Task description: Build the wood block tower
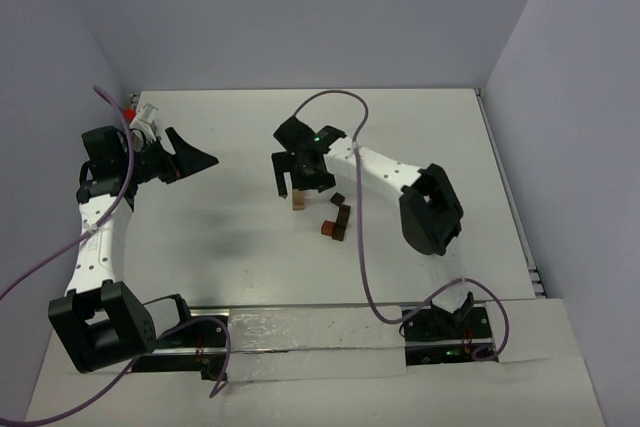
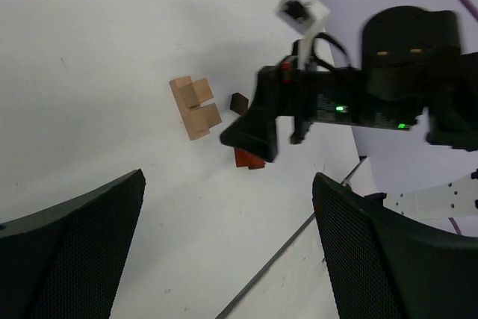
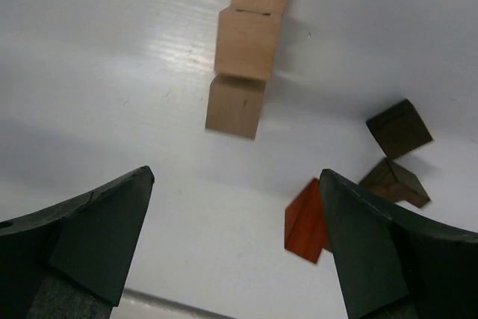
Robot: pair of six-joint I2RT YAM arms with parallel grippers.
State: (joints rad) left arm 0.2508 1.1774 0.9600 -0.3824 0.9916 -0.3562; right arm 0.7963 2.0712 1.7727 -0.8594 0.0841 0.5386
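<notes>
The right gripper hovered just above the wood block tower, its jaws spread wide with nothing between them. The left gripper, equally agape and empty, hung well off to the tower's left in the overhead view. The tower, a few light tan pieces touching one another on the white table, had loose dark blocks just beside it on its right. Its small, stiff, light, smooth-faced cubes looked easy to topple and likely best pinched squarely across two opposite flat sides.
</notes>
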